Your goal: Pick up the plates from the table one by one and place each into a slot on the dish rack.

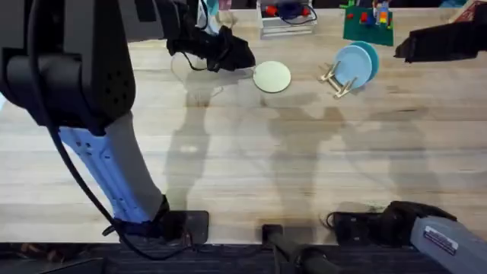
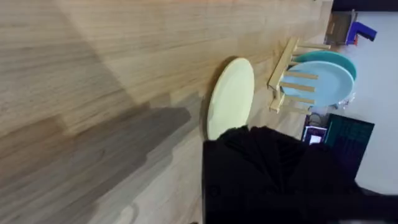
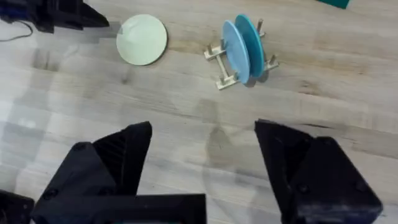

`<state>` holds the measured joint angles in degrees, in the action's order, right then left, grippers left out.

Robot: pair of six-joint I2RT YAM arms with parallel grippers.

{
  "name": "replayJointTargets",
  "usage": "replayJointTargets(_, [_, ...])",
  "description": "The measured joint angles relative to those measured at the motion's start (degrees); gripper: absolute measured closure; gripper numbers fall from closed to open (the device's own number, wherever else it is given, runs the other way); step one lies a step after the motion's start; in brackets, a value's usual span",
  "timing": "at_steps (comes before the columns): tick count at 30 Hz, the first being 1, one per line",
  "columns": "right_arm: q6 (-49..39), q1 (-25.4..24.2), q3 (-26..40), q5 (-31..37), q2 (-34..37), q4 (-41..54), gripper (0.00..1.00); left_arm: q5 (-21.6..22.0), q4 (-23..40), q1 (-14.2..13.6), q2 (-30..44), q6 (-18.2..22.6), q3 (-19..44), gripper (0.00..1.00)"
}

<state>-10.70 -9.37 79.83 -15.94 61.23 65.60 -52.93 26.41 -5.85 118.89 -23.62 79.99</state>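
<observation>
Pale wooden planks make up the tabletop (image 1: 251, 160), where the yellow plate (image 1: 272, 77) lies flat toward the far side and the dish rack (image 1: 340, 78) stands just to its right, with two light blue plates (image 3: 242, 45) upright on edge between its pegs. Left hand (image 1: 242, 59) sits right at the yellow plate's left rim, and its fingers are closed together. Right hand (image 3: 205, 162) hangs above bare wood near the rack, fingers spread wide and holding nothing.
</observation>
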Motion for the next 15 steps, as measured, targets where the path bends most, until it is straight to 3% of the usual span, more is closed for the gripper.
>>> replayJointTargets(15, [0.0, 0.0, 0.0, 0.0, 0.0, 0.0, 0.007, 0.0, 0.3, -1.9, 0.0, 0.5, 0.0, 0.963])
